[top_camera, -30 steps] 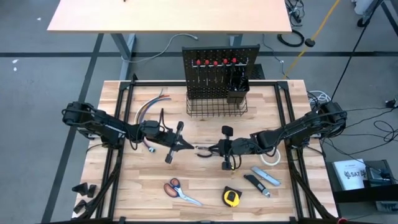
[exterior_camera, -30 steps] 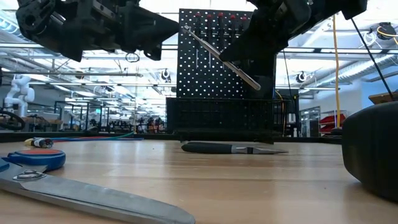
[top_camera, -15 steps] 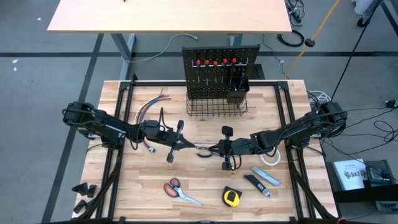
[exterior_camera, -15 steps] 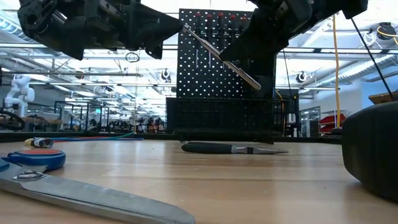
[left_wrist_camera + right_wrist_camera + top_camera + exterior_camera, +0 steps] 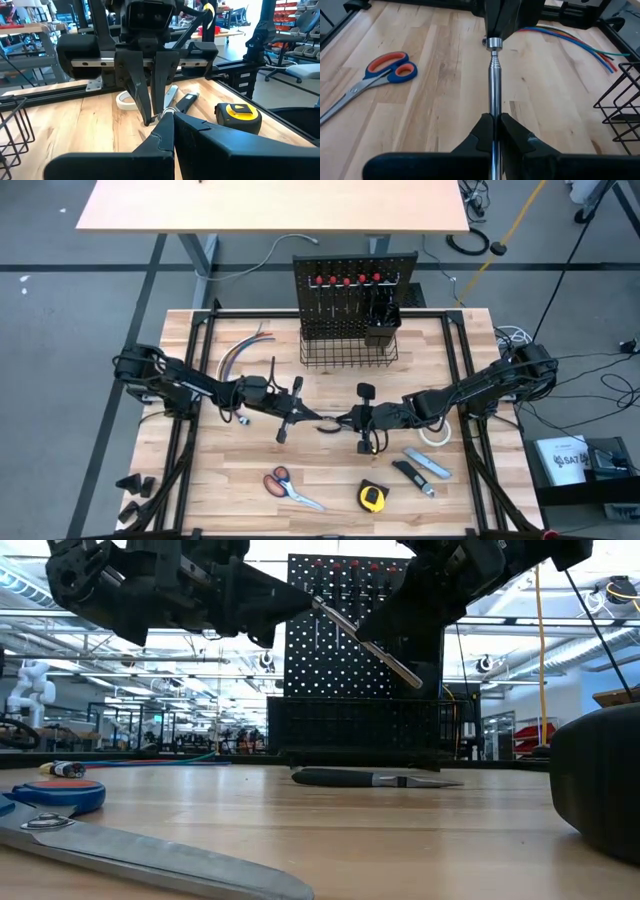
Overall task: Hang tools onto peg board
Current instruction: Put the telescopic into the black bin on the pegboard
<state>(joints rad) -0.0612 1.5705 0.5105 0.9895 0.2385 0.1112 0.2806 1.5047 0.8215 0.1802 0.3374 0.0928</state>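
Above the middle of the wooden table (image 5: 250,470), both arms meet over one item: a slim silver telescopic rod (image 5: 494,97), held clear of the tabletop, sloping in the low view. Left gripper (image 5: 308,416): fingers closed on one end of the telescopic rod, arm reaching in from the left edge. Right gripper (image 5: 345,420): fingers clamped tight on the other end of the shaft, arm reaching in from the right edge. Black-handled pliers (image 5: 328,425) lie on the table just beneath the meeting point. Peg board (image 5: 352,292): upright at the far edge of the table, centre, well apart from the grippers; a row of red-handled screwdrivers (image 5: 347,280) hangs along its top, a small black cup (image 5: 382,320) sits at its right side, a black wire basket (image 5: 348,350) at its base. Coloured wires (image 5: 240,350): on the table left of the basket. Near edge, left to right: orange-handled scissors (image 5: 290,488), yellow tape measure (image 5: 372,497), a dark tool (image 5: 412,478) with the grey-blue utility knife (image 5: 428,463) just beside it. White tape roll (image 5: 434,436): on the table beneath the right arm. Both wrist views show the opposite gripper close ahead, fingers pinched together on the shared telescopic rod.
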